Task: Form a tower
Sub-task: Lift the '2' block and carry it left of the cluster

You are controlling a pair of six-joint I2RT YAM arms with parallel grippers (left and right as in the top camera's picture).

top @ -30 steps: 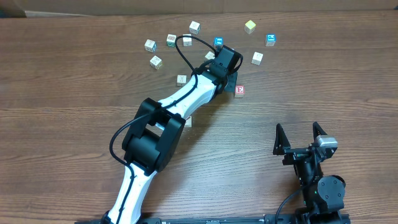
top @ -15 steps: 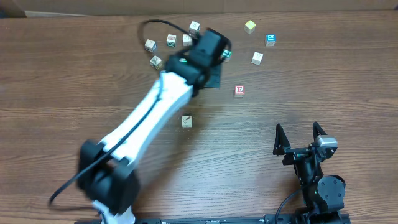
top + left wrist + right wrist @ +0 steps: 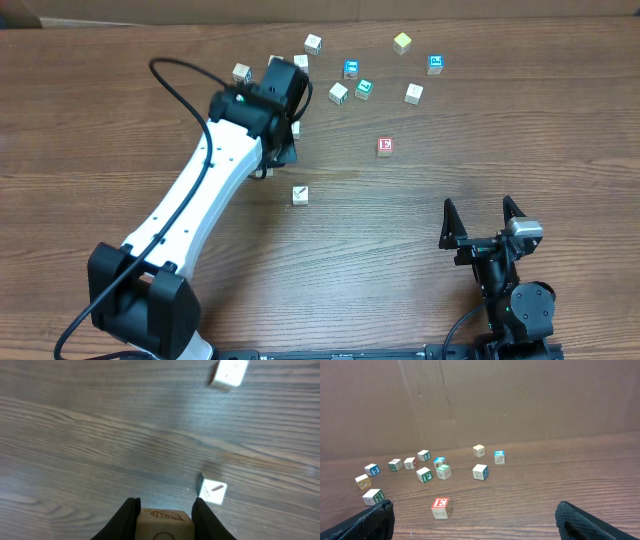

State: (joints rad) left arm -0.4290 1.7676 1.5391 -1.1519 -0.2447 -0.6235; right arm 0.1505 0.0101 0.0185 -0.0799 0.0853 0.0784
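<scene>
My left gripper [image 3: 164,505] is shut on a pale wooden cube [image 3: 164,522] with a leaf drawn on its face, held above the table. In the overhead view the left gripper [image 3: 281,150] hangs at the left side of the scattered cubes. A lone cube [image 3: 300,194] with a dark stroke on top lies just below it. The left wrist view shows this lone cube [image 3: 215,492] ahead to the right, with a teal-green side. I cannot make out a tower as a stack in any view. My right gripper [image 3: 480,207] stands open and empty at the front right.
Loose cubes lie across the far table: a teal-topped cube [image 3: 364,89], a white cube [image 3: 338,93], a blue cube [image 3: 350,68] and a red E cube [image 3: 385,146]. The E cube [image 3: 440,507] lies ahead of the right gripper [image 3: 477,520]. A cardboard wall closes the back.
The left arm has swung left across the cluster with the cube in its jaws, uncovering the teal-topped cube. The right arm has not moved.
</scene>
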